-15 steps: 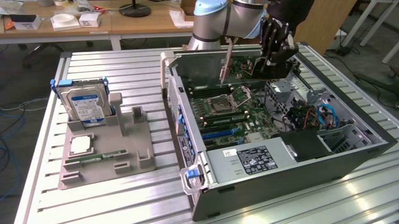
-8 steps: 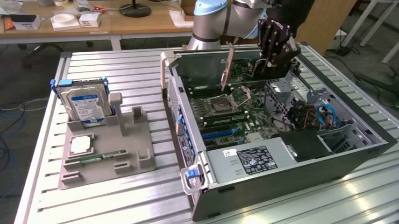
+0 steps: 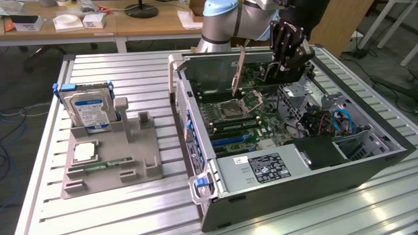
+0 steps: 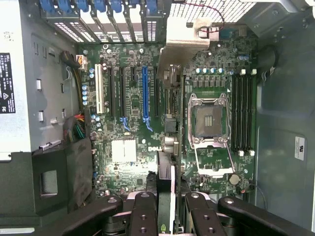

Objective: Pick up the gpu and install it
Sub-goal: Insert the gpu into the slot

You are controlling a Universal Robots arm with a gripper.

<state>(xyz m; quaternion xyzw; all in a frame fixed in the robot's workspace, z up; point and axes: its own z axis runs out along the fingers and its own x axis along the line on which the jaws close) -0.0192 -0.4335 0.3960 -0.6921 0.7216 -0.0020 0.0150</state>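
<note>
My gripper (image 3: 288, 67) hangs over the open computer case (image 3: 365, 161), shut on the gpu (image 3: 260, 73). The card is upright above the motherboard (image 3: 261, 122), its silver end bracket (image 3: 239, 68) towards the exterior view's left. In the wrist view the gpu (image 4: 170, 123) is seen edge-on, clamped between the black fingers (image 4: 143, 211), with its bracket (image 4: 189, 39) towards the case's rear. It sits between the blue expansion slot (image 4: 144, 93) and the processor socket (image 4: 209, 118), apart from the board.
The power supply (image 3: 261, 169) and drive cage (image 3: 339, 147) fill the case's near end. On the exterior view's left a grey holder (image 3: 134, 156) carries a hard drive (image 3: 91, 110), a processor (image 3: 85, 152) and a memory stick (image 3: 101, 166). A desk (image 3: 98, 24) stands behind.
</note>
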